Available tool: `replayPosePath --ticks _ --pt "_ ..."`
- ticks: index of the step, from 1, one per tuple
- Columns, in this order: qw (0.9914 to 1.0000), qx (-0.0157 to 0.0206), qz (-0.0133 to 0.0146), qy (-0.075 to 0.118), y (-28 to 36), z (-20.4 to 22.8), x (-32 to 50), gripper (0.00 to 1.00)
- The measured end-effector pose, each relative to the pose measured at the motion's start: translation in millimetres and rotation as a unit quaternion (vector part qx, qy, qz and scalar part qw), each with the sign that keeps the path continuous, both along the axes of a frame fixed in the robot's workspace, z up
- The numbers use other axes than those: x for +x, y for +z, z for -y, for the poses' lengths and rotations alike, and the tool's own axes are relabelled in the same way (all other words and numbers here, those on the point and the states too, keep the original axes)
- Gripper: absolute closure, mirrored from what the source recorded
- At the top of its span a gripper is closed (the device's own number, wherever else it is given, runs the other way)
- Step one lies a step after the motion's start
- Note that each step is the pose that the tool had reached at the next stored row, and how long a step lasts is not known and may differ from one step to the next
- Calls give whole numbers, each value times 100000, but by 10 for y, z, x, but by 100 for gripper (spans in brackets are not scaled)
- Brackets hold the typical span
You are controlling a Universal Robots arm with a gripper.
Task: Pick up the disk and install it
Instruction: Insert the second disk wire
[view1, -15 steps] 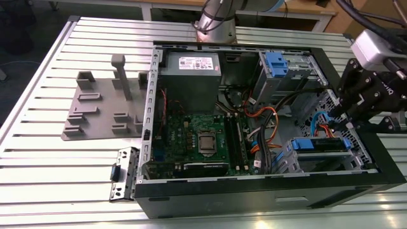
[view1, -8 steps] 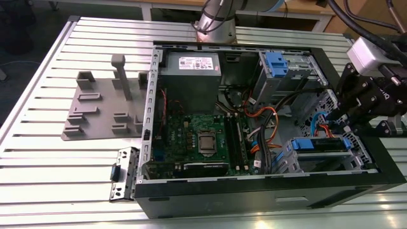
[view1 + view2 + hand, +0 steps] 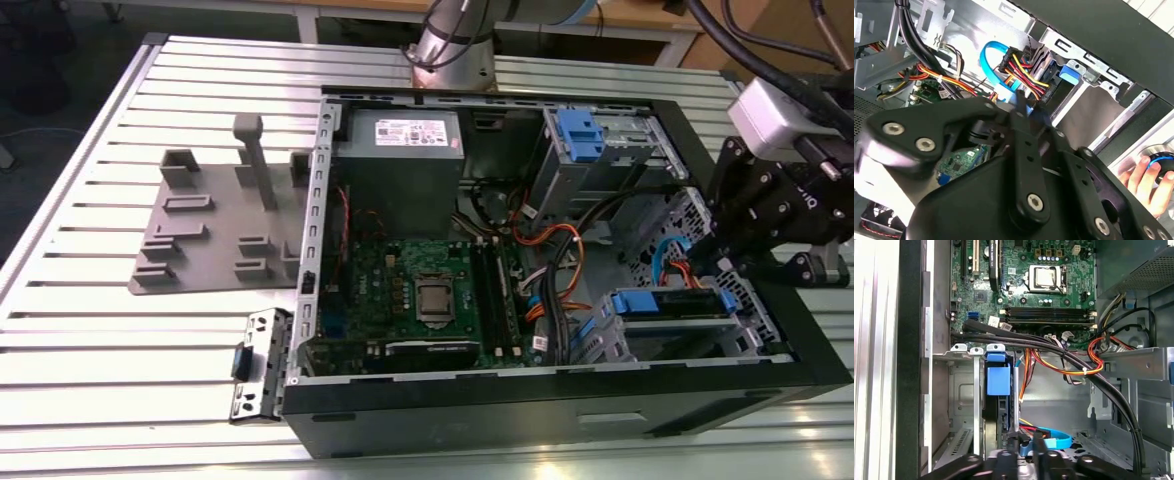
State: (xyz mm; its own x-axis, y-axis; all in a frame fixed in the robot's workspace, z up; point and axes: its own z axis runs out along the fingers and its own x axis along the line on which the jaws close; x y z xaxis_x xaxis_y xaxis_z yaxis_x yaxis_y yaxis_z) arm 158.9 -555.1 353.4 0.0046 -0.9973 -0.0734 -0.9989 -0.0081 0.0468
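- The slatted metal table (image 3: 120,330) carries an open black computer case (image 3: 561,410), lying on its side with the inside facing up.
- To the exterior view's left of the case lie a grey plastic fixture (image 3: 214,235) with upright posts and, nearer the case's corner, a small grey bracket (image 3: 260,365).
- Inside the case, the grey power-supply box (image 3: 396,160) with its white sticker sits at the far wall, the green motherboard (image 3: 414,295) below it, and a grey metal cage (image 3: 601,150) with a blue tab towards the exterior view's right.
- The robot arm's black wrist and gripper (image 3: 767,215) hang over the case's edge at the exterior view's right, close above the drive bay; the fingers are nearly closed.
- The disk (image 3: 674,303) sits in the drive bay at the case's near corner on the exterior view's right, its blue carrier rails showing, its long axis running across the bay between the exterior view's left and right.
- In the first wrist view the disk (image 3: 999,390) appears edge-on, standing in the bay slot with the blue carrier tab at its end; its label face is hidden.
- Bundled cables (image 3: 1054,347) cross above the bay, and a blue data cable (image 3: 991,65) with red, yellow and black power wires runs to the disk's end.
- At the edge of the second wrist view, a person's hand (image 3: 1146,182) rests outside the case, partly cut off.
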Motion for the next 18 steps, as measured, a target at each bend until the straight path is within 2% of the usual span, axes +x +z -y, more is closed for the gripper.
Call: replayPosePath --ticks 2,11,18 --pt "100000 4 -2 1 -1 0 0 84" --pt "100000 8 -1 100 -3 6 -13 84" --pt "99985 0 0 1714 -14 59 -68 84"
